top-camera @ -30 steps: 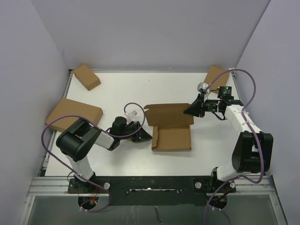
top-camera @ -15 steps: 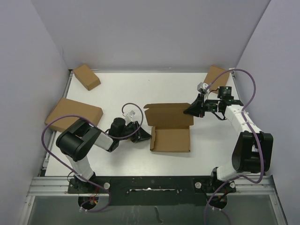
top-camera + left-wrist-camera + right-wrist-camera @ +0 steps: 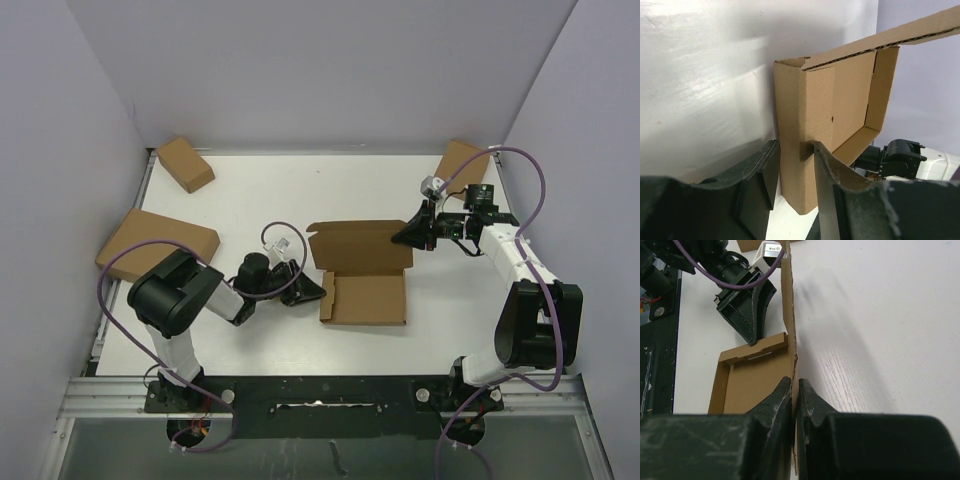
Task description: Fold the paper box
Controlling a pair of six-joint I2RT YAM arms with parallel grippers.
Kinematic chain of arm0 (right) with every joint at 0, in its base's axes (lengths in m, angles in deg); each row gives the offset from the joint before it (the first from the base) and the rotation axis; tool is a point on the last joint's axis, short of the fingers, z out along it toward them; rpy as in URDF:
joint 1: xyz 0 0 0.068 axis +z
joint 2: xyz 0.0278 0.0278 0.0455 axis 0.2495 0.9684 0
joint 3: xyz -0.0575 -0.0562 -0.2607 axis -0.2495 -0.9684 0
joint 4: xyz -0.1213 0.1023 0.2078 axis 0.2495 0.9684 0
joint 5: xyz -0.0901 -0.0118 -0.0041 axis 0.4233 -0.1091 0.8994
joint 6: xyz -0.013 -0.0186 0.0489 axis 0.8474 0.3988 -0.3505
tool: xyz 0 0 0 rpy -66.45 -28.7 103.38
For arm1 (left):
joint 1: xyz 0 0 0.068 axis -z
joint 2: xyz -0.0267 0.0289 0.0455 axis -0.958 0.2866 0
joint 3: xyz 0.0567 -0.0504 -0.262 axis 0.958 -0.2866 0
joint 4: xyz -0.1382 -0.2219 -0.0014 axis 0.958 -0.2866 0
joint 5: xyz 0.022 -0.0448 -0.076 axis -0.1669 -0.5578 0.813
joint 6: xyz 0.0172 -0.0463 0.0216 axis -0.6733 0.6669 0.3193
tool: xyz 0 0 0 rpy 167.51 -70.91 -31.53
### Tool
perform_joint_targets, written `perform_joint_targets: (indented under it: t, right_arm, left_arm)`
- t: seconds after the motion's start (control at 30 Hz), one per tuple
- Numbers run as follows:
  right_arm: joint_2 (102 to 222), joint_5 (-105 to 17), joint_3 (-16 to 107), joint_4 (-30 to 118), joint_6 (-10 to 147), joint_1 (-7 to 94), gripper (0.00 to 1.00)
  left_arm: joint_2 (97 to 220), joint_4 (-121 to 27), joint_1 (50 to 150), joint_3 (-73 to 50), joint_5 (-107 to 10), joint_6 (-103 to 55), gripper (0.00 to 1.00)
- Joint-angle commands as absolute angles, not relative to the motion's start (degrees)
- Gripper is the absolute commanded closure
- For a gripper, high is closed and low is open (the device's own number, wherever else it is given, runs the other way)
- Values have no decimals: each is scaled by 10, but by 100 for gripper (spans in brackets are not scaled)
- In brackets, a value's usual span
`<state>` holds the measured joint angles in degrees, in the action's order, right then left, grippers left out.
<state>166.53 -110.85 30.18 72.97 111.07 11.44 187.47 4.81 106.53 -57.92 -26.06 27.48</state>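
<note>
Paper box [image 3: 365, 285], the only one, lies mid-table with its lid lifted, the right gripper [image 3: 400, 237] clenched on the lid's edge and the left gripper [image 3: 312, 290] straddling its left wall, grip unclear, while three other brown cardboard pieces [image 3: 158, 245] lie along the edges of the white table [image 3: 300, 190] between pale walls [image 3: 320, 70].

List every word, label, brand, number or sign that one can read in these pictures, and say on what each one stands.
No text can be read in any view.
paper box: plain brown cardboard, no print visible.
white block on the left arm's wrist: dark marks, too blurred to read.
closed cardboard boxes at the table's edges: no label visible.
</note>
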Motion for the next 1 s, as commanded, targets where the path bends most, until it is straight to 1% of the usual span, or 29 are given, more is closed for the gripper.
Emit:
perform_joint_targets:
  t: [0.0,0.17,0.43,0.7,0.97]
  right_arm:
    - [1648,-1134,304,720,1114,115,100]
    - [1647,-1134,304,720,1115,115,100]
    - [1646,-1133,304,720,1114,118,100]
    - [1644,-1133,304,721,1114,120,100]
    - [1645,-1133,304,720,1114,121,100]
  left_arm:
    - [1861,38,1075,-573,-271,256,68]
    - [1823,-53,1090,-555,-305,224,67]
    - [1754,-230,1131,-506,-402,171,67]
    - [1753,-361,1162,-451,-467,159,68]
    - [1759,-430,1194,-413,-527,136,69]
